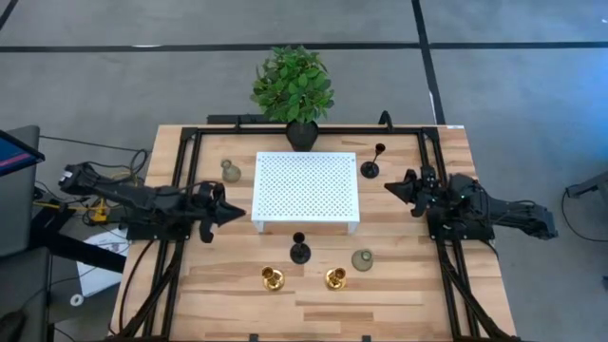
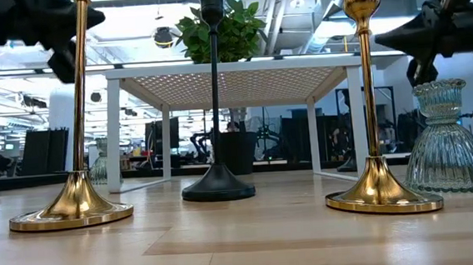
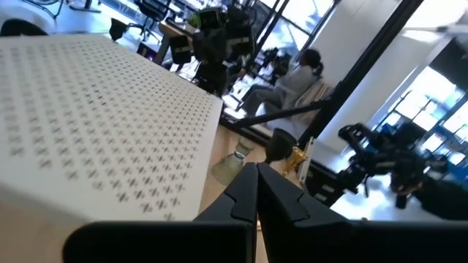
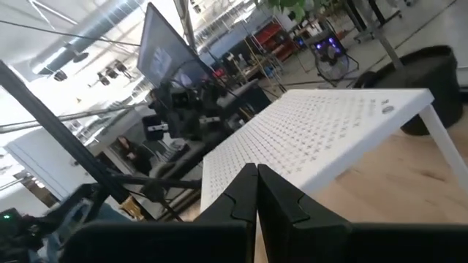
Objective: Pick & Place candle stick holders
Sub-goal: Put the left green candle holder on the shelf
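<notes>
Six candle stick holders stand upright on their bases around a white perforated platform [image 1: 304, 190]. One grey-green holder [image 1: 231, 171] is at the platform's left and one black holder [image 1: 370, 169] at its right. On the near side stand a black one [image 1: 300, 251], a grey-green one [image 1: 362, 259] and two gold ones [image 1: 274, 278] [image 1: 335, 277]. My left gripper [image 1: 237, 213] is shut, left of the platform, pointing at it. My right gripper [image 1: 389, 187] is shut, right of the platform. Each wrist view shows shut fingertips, the left gripper [image 3: 256, 183] and the right gripper [image 4: 256, 179], holding nothing.
A green plant in a black pot [image 1: 293, 90] stands at the table's far edge behind the platform. Black frame rails [image 1: 171, 247] run along the table's left and right sides. Bare wood lies near the front edge [image 1: 304, 318]. A seated person [image 3: 296, 73] shows in the room beyond.
</notes>
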Robot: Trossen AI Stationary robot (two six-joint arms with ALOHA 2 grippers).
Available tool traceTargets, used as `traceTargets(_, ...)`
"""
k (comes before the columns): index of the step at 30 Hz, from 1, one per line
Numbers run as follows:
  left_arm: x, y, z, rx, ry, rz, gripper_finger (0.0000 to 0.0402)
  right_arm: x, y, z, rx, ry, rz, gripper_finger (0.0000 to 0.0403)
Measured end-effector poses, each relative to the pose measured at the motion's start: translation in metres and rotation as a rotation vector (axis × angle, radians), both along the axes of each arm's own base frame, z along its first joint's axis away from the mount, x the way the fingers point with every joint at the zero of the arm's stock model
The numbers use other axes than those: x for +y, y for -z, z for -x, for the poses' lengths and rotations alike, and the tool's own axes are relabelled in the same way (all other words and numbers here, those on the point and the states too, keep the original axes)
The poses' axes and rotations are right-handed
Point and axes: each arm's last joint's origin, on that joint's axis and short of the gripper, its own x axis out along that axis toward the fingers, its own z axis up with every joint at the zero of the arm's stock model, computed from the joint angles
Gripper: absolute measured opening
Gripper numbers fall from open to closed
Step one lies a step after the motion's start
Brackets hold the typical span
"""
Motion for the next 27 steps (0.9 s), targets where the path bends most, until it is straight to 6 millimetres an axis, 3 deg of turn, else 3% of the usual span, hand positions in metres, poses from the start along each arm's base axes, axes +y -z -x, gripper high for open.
traceTargets(6,-0.003,-0.028,-0.014,0.015,-0.051,-0.123,0.0004,0.000,-0.010,0.003,-0.001,0.030,0.020,0.0000)
traceTargets(12,0.000,-0.053,-0.011,0.046,-0.154,-0.232,0.0003,-0.001,-0.022,0.004,0.069,0.055,0.029,0.0000)
traceTargets(19,0.006,-0.060,-0.001,0.238,-0.209,-0.216,0.0003,-0.002,-0.041,-0.004,0.136,0.056,0.079,0.0000)
traceTargets(27,0.013,-0.059,0.007,0.366,-0.385,-0.271,0.0003,-0.004,-0.064,-0.027,0.237,0.033,0.102,0.0000)
